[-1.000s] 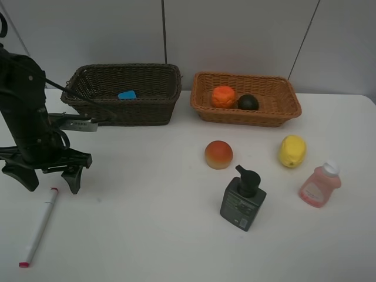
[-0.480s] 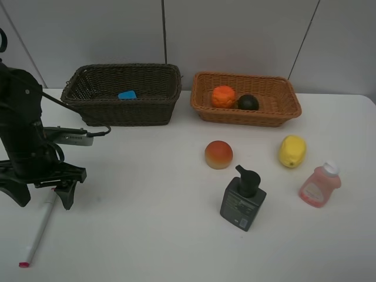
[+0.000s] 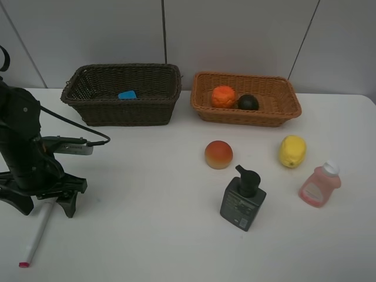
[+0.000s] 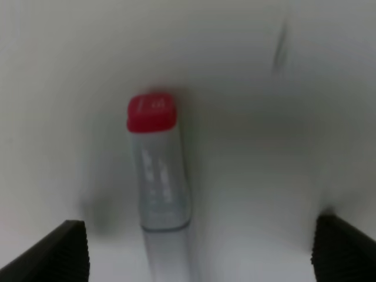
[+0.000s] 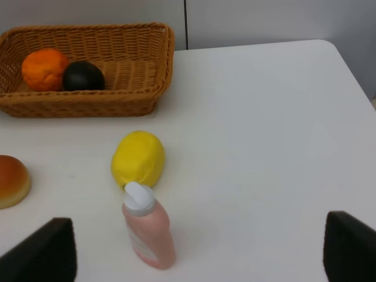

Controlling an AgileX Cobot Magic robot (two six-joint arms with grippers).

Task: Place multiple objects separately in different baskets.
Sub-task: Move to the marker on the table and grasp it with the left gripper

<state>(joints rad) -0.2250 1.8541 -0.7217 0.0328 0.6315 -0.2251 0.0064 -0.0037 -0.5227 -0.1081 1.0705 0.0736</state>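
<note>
White table [image 3: 153, 247] noted: orange [image 3: 223, 96], mangosteen [image 3: 248, 102], eraser [image 3: 127, 94] are placed in baskets [image 3: 247, 77]; five items are left, marker [image 3: 35, 239] straddled by the opened, empty left pincer [image 3: 48, 210].

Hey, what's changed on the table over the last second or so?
The left gripper came toward the front of the table and down over the marker, with its open jaws now on either side of the marker's far end. Nothing was gripped or let go. The marker, the dark basket, the tan basket and their contents stayed put.
</note>
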